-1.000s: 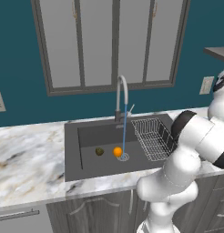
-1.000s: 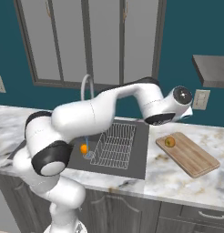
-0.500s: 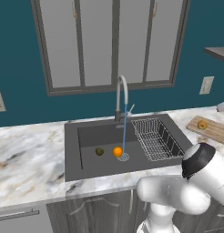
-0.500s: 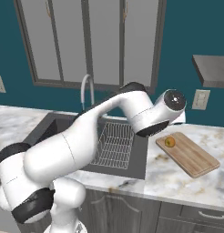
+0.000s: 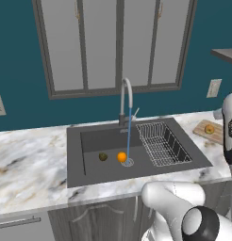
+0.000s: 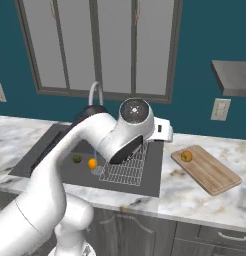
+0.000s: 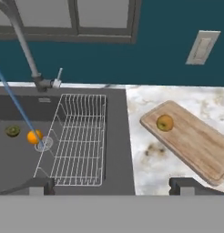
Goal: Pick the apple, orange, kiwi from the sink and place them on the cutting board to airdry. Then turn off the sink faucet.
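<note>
The yellow-green apple (image 7: 165,122) (image 6: 186,156) (image 5: 209,128) lies on the wooden cutting board (image 7: 196,145) (image 6: 210,172), near its sink-side end. In the dark sink (image 5: 89,141) (image 7: 118,136), the orange (image 5: 121,156) (image 7: 34,136) rests beside the drain, with the darker kiwi (image 5: 103,156) (image 7: 13,131) just left of it. Water runs from the gooseneck faucet (image 5: 126,101) (image 7: 22,41). My gripper (image 7: 111,185) is open and empty. It hangs above the sink's right end, apart from all the fruit.
A wire dish rack (image 7: 77,139) (image 5: 160,143) fills the sink's right end. Marble counter (image 5: 28,160) runs on both sides. A wall outlet (image 7: 201,47) sits above the board, and a window (image 5: 115,42) stands behind the faucet.
The arm has swung up and back from the cutting board toward the sink side. The apple stays on the board and the gripper stays open.
</note>
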